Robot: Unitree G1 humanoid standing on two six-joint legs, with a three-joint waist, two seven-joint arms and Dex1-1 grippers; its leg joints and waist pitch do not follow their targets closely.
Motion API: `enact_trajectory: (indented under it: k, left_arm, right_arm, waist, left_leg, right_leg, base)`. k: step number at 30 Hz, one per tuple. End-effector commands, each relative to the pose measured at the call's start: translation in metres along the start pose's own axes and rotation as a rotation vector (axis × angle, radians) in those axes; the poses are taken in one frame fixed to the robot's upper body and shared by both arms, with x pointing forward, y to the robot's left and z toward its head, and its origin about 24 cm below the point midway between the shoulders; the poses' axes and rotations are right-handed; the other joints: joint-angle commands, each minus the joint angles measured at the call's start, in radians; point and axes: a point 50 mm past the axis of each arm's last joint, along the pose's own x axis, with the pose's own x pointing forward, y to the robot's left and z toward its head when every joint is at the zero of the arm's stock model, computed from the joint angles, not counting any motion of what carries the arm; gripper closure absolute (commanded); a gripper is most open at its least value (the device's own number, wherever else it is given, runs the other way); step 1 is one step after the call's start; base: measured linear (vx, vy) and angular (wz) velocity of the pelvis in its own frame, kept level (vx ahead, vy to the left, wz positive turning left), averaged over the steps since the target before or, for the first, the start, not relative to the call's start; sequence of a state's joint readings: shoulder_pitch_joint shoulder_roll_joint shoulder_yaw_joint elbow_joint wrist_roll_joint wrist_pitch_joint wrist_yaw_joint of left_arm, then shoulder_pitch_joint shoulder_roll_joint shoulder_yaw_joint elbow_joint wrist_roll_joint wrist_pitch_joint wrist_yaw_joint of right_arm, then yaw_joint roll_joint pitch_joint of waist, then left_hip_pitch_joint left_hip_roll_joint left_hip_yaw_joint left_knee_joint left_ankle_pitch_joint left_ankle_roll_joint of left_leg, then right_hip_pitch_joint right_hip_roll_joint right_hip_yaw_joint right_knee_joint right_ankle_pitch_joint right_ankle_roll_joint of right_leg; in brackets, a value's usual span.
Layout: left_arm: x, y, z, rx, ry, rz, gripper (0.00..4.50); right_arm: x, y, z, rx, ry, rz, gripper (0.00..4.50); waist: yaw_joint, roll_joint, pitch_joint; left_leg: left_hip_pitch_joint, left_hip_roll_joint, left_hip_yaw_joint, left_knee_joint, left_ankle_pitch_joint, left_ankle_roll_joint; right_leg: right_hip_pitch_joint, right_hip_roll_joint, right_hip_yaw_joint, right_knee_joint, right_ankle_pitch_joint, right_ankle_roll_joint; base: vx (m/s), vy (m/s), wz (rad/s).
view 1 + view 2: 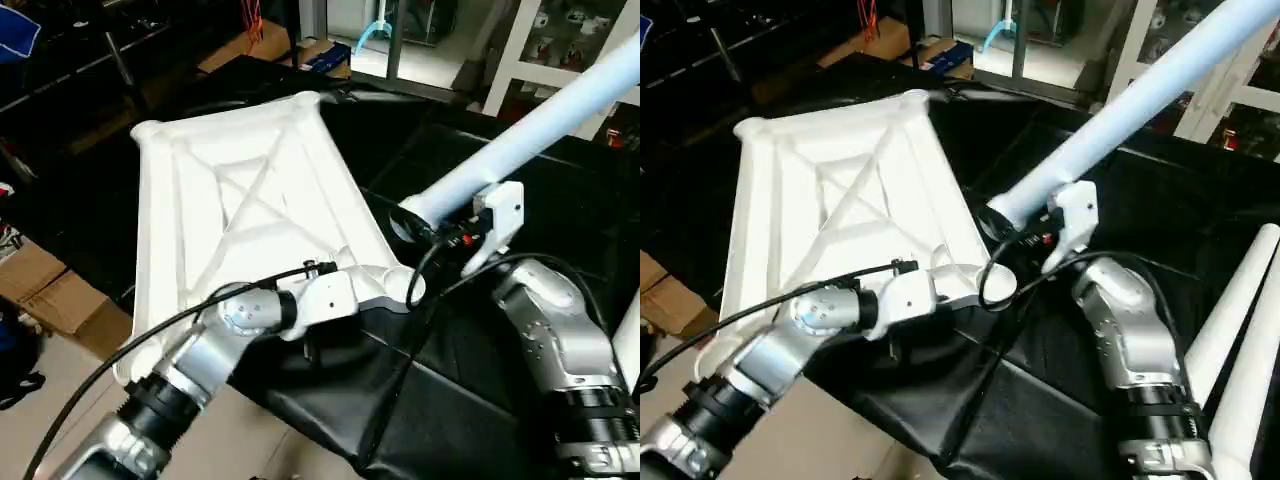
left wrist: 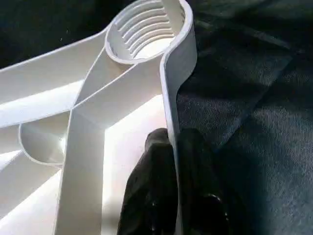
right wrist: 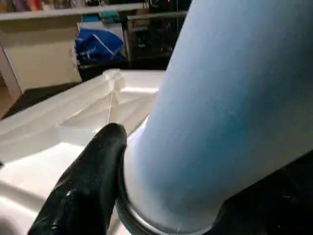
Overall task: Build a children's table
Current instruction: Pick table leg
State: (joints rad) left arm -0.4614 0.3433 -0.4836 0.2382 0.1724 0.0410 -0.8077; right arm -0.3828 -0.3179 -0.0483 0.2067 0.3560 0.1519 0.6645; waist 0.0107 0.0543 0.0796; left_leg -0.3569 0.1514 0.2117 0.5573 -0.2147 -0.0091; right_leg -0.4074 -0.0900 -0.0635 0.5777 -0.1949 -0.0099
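Note:
The white tabletop (image 1: 240, 190) lies upside down on a black cloth, its X ribs facing up. My left gripper (image 2: 173, 147) is shut on the tabletop's rim, just short of the near right corner socket (image 2: 146, 29). My right gripper (image 1: 432, 228) is shut on the thick end of a white leg (image 1: 540, 125), one black finger (image 3: 93, 181) pressed to its side. The leg slants up toward the far right. Its lower end hangs just above and beside that corner socket (image 1: 998, 283).
Two more white legs (image 1: 1230, 320) lie on the black cloth (image 1: 400, 400) at the right. Cardboard boxes (image 1: 50, 295) sit on the floor to the left. Shelves and clutter stand beyond the far edge.

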Motion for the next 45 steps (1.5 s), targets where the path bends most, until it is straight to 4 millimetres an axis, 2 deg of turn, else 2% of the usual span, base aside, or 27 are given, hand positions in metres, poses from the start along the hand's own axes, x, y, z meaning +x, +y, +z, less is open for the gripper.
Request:
enact_trajectory:
  k: [1, 3, 5, 6, 8, 9, 10, 11, 13, 14, 15, 16, 17, 18, 19, 21, 22, 23, 25, 26, 27, 28, 30, 33, 34, 41, 45]
  left_arm:
    - [0.001, -0.010, -0.004, -0.064, -0.077, -0.002, 4.50]
    - [-0.006, -0.008, 0.000, -0.107, -0.121, -0.002, 3.88]
    - [-0.010, -0.006, 0.002, -0.119, -0.133, -0.001, 3.88]
    - [-0.026, 0.000, 0.011, -0.169, -0.206, 0.029, 3.72]
    - [-0.046, 0.005, 0.022, -0.228, -0.285, 0.054, 3.50]
    - [-0.055, 0.008, 0.025, -0.240, -0.300, 0.073, 3.47]
    - [-0.059, 0.009, 0.026, -0.243, -0.304, 0.082, 3.40]
    - [-0.065, 0.011, 0.028, -0.254, -0.316, 0.101, 3.40]
    - [-0.084, 0.019, 0.035, -0.296, -0.363, 0.165, 3.13]
    - [-0.088, 0.020, 0.037, -0.309, -0.379, 0.177, 3.13]
    - [-0.099, 0.024, 0.042, -0.342, -0.431, 0.211, 3.04]
    - [-0.104, 0.028, 0.046, -0.364, -0.478, 0.238, 3.04]
    - [-0.108, 0.032, 0.051, -0.382, -0.520, 0.259, 2.87]
    - [-0.112, 0.037, 0.058, -0.399, -0.569, 0.279, 2.75]
    - [-0.114, 0.042, 0.062, -0.411, -0.603, 0.313, 2.66]
    - [-0.113, 0.059, 0.067, -0.452, -0.620, 0.414, 2.57]
    - [-0.108, 0.070, 0.068, -0.484, -0.601, 0.469, 2.49]
    - [-0.105, 0.075, 0.069, -0.500, -0.587, 0.488, 2.36]
    - [-0.099, 0.083, 0.079, -0.566, -0.644, 0.484, 2.12]
    - [-0.096, 0.085, 0.085, -0.597, -0.676, 0.473, 2.12]
    - [-0.096, 0.085, 0.085, -0.597, -0.676, 0.473, 2.04]
    - [-0.090, 0.087, 0.101, -0.657, -0.764, 0.386, 2.04]
    - [-0.087, 0.087, 0.109, -0.682, -0.799, 0.334, 1.77]
    - [-0.084, 0.086, 0.112, -0.737, -0.814, 0.296, 1.70]
    - [-0.084, 0.086, 0.113, -0.739, -0.814, 0.290, 1.43]
    - [-0.087, 0.062, 0.133, -0.807, -0.954, -0.032, 0.91]
    - [-0.085, 0.061, 0.131, -0.824, -0.918, -0.034, 0.56]
  right_arm:
    - [0.001, 0.004, 0.003, -0.007, -0.001, 0.022, 1.87]
    - [0.002, 0.006, 0.003, -0.004, 0.006, 0.027, 1.87]
    - [0.003, 0.007, 0.004, -0.004, 0.006, 0.031, 1.87]
    - [0.007, 0.009, 0.003, -0.004, 0.017, 0.047, 1.87]
    - [0.009, 0.012, 0.002, -0.005, 0.048, 0.083, 1.87]
    - [0.010, 0.014, 0.001, -0.011, 0.067, 0.103, 1.87]
    - [0.011, 0.015, 0.001, -0.015, 0.074, 0.111, 1.87]
    - [0.012, 0.016, 0.002, -0.025, 0.086, 0.126, 1.87]
    - [0.012, 0.016, 0.002, -0.022, 0.100, 0.155, 1.87]
    - [0.013, 0.016, 0.002, -0.020, 0.101, 0.156, 1.87]
    - [0.014, 0.015, 0.000, -0.017, 0.105, 0.156, 1.87]
    - [0.015, 0.014, -0.001, -0.023, 0.111, 0.149, 1.87]
    - [0.016, 0.013, 0.000, -0.029, 0.115, 0.145, 1.87]
    - [0.017, 0.013, 0.002, -0.029, 0.114, 0.153, 1.87]
    - [0.017, 0.014, 0.004, -0.025, 0.112, 0.165, 1.87]
    - [0.018, 0.016, 0.007, -0.052, 0.132, 0.210, 1.87]
    - [0.019, 0.019, 0.008, -0.077, 0.156, 0.262, 1.87]
    - [0.019, 0.022, 0.009, -0.089, 0.169, 0.290, 1.87]
    - [0.018, 0.031, 0.010, -0.091, 0.196, 0.390, 1.87]
    - [0.016, 0.035, 0.010, -0.095, 0.213, 0.443, 1.87]
    - [0.016, 0.035, 0.010, -0.095, 0.213, 0.443, 1.87]
    - [0.011, 0.044, 0.012, -0.113, 0.249, 0.554, 1.87]
    - [0.007, 0.047, 0.014, -0.130, 0.267, 0.603, 1.87]
    - [0.005, 0.049, 0.018, -0.139, 0.279, 0.642, 1.87]
    - [0.004, 0.050, 0.019, -0.140, 0.281, 0.646, 1.87]
    - [-0.008, 0.059, 0.020, -0.142, 0.376, 0.783, 1.87]
    - [-0.011, 0.061, 0.023, -0.156, 0.403, 0.812, 1.87]
  waist:
    - [-0.001, -0.032, -0.051]
    - [-0.001, -0.033, -0.054]
    - [-0.002, -0.030, -0.062]
    - [0.001, -0.021, -0.072]
    - [0.002, -0.018, -0.083]
    - [0.001, -0.019, -0.084]
    - [0.004, -0.019, -0.080]
    - [0.006, -0.025, -0.070]
    - [0.015, -0.026, -0.061]
    - [0.018, -0.025, -0.052]
    - [0.022, -0.022, -0.049]
    - [0.023, -0.023, -0.047]
    - [0.024, -0.026, -0.053]
    - [0.027, -0.026, -0.049]
    - [0.030, -0.024, -0.054]
    - [0.035, -0.024, -0.056]
    - [0.033, -0.034, -0.059]
    - [0.040, -0.031, -0.056]
    - [0.042, -0.038, -0.060]
    - [0.043, -0.037, -0.064]
    - [0.048, -0.038, -0.069]
    - [0.048, -0.041, -0.071]
    - [0.058, -0.039, -0.077]
    - [0.061, -0.041, -0.079]
    - [0.059, -0.043, -0.078]
    - [0.065, -0.044, -0.076]
    - [0.064, -0.046, -0.070]
  left_leg:
    - [0.000, 0.082, -0.035, -0.046, -0.027, 0.167]
    - [-0.002, 0.082, -0.035, -0.043, -0.011, 0.173]
    - [-0.006, 0.080, -0.036, -0.037, 0.018, 0.185]
    - [-0.005, 0.080, -0.038, -0.028, 0.063, 0.197]
    - [-0.006, 0.081, -0.040, -0.011, 0.188, 0.222]
    - [-0.012, 0.080, -0.042, -0.003, 0.255, 0.244]
    - [-0.010, 0.077, -0.038, -0.001, 0.246, 0.251]
    - [-0.016, 0.074, -0.034, -0.003, 0.175, 0.253]
    - [-0.015, 0.083, -0.033, -0.015, 0.025, 0.196]
    - [-0.013, 0.084, -0.032, -0.020, -0.010, 0.180]
    - [-0.004, 0.085, -0.031, -0.025, -0.072, 0.134]
    - [-0.004, 0.085, -0.031, -0.029, -0.094, 0.117]
    - [0.002, 0.083, -0.031, -0.029, -0.113, 0.085]
    - [0.004, 0.080, -0.028, -0.031, -0.125, 0.068]
    - [0.009, 0.079, -0.026, -0.030, -0.125, 0.058]
    - [0.014, 0.079, -0.023, -0.028, -0.124, 0.051]
    - [0.011, 0.078, -0.022, -0.026, -0.122, 0.055]
    - [0.016, 0.078, -0.021, -0.026, -0.136, 0.053]
    - [0.000, 0.079, -0.026, -0.024, -0.111, 0.056]
    - [-0.001, 0.077, -0.024, -0.021, -0.099, 0.061]
    - [-0.002, 0.078, -0.027, -0.017, -0.060, 0.078]
    - [-0.005, 0.076, -0.027, -0.015, -0.039, 0.089]
    - [-0.009, 0.075, -0.028, -0.004, 0.020, 0.123]
    - [-0.013, 0.077, -0.031, 0.001, 0.036, 0.156]
    - [-0.013, 0.076, -0.030, 0.002, 0.034, 0.158]
    - [-0.011, 0.079, -0.031, 0.002, -0.033, 0.116]
    - [-0.007, 0.079, -0.032, 0.000, -0.101, 0.076]
  right_leg:
    - [0.046, -0.072, 0.056, -0.053, -0.073, -0.264]
    - [0.049, -0.073, 0.056, -0.046, -0.052, -0.276]
    - [0.052, -0.073, 0.055, -0.038, -0.015, -0.286]
    - [0.051, -0.072, 0.055, -0.024, 0.054, -0.301]
    - [0.046, -0.063, 0.053, 0.001, 0.228, -0.337]
    - [0.042, -0.054, 0.049, 0.012, 0.318, -0.352]
    - [0.035, -0.050, 0.047, 0.009, 0.319, -0.355]
    - [0.035, -0.055, 0.049, 0.003, 0.263, -0.357]
    - [0.042, -0.064, 0.050, -0.012, 0.068, -0.351]
    - [0.037, -0.062, 0.050, -0.021, 0.011, -0.342]
    - [0.035, -0.059, 0.050, -0.025, -0.079, -0.327]
    - [0.035, -0.057, 0.051, -0.031, -0.111, -0.316]
    - [0.035, -0.056, 0.052, -0.028, -0.130, -0.304]
    - [0.029, -0.052, 0.053, -0.035, -0.137, -0.290]
    - [0.028, -0.050, 0.055, -0.032, -0.121, -0.286]
    - [0.027, -0.048, 0.056, -0.033, -0.098, -0.286]
    - [0.031, -0.046, 0.056, -0.032, -0.090, -0.284]
    - [0.028, -0.048, 0.057, -0.037, -0.118, -0.275]
    - [0.045, -0.058, 0.060, -0.031, -0.126, -0.255]
    - [0.048, -0.057, 0.060, -0.028, -0.111, -0.253]
    - [0.047, -0.059, 0.060, -0.023, -0.065, -0.256]
    - [0.048, -0.058, 0.060, -0.018, -0.039, -0.260]
    - [0.049, -0.057, 0.058, -0.004, 0.061, -0.292]
    - [0.051, -0.060, 0.055, -0.004, 0.070, -0.302]
    - [0.051, -0.059, 0.055, -0.005, 0.063, -0.303]
    - [0.050, -0.060, 0.054, -0.010, -0.052, -0.298]
    - [0.047, -0.059, 0.057, -0.024, -0.182, -0.249]
  base:
    - [0.000, 0.000, 0.00]
    - [0.000, 0.000, 0.00]
    - [0.000, 0.000, 0.00]
    - [0.000, 0.000, 0.00]
    - [0.000, 0.000, 0.00]
    - [0.000, 0.000, 0.00]
    - [0.000, 0.000, 0.00]
    - [0.000, 0.000, 0.00]
    - [0.000, 0.000, 0.00]
    - [-0.052, 0.000, 0.02]
    - [-0.055, 0.009, 0.02]
    - [-0.055, 0.009, 0.02]
    - [-0.054, 0.014, 0.04]
    - [-0.051, 0.013, 0.09]
    - [-0.051, 0.013, 0.09]
    - [0.000, 0.000, 0.00]
    - [0.000, 0.000, 0.00]
    - [0.000, 0.000, 0.00]
    - [0.000, 0.000, 0.00]
    - [0.000, 0.000, 0.00]
    - [0.000, 0.000, 0.00]
    - [0.000, 0.000, 0.00]
    - [0.000, 0.000, 0.00]
    - [0.000, 0.000, 0.00]
    - [0.000, 0.000, 0.00]
    - [0.000, 0.000, 0.00]
    - [0.000, 0.000, 0.00]
